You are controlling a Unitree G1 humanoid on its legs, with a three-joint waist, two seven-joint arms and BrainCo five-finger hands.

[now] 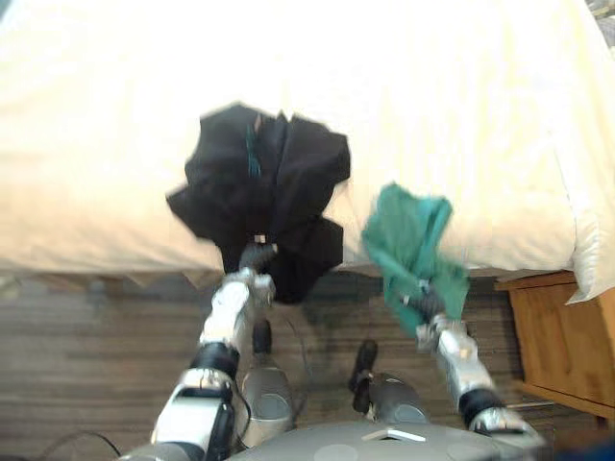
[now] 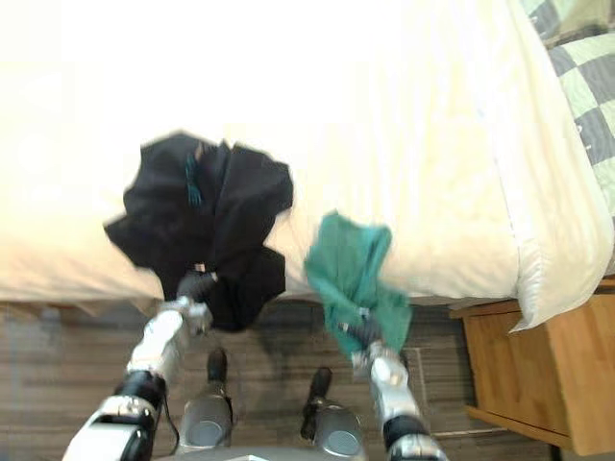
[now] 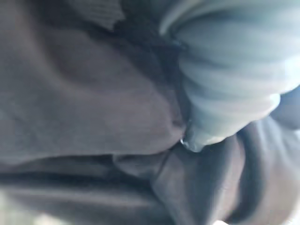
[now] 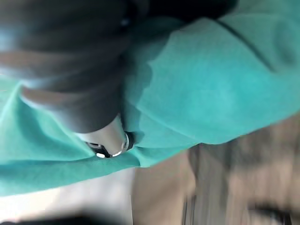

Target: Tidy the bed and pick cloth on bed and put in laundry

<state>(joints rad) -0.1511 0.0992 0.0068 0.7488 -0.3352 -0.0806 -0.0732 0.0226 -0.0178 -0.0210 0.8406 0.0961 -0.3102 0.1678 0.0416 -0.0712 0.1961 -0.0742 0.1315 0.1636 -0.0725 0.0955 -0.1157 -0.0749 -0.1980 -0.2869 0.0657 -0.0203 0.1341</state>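
A crumpled black cloth (image 1: 269, 182) is bunched at the near edge of the cream bed (image 1: 432, 96), with part of it hanging down past the edge. My left hand (image 1: 255, 257) grips its lower part, and dark folds (image 3: 93, 108) crowd the left wrist view. To its right a green cloth (image 1: 408, 235) hangs in front of the bed edge, above the floor. My right hand (image 1: 426, 305) is shut on it from below. In the right wrist view the green fabric (image 4: 211, 84) wraps around that hand (image 4: 110, 140).
A wooden nightstand (image 1: 567, 346) stands at the right, close to my right arm. A green-and-white checked blanket (image 2: 586, 77) lies at the bed's far right. Grey wood-plank floor (image 1: 86, 346) runs along the near side of the bed.
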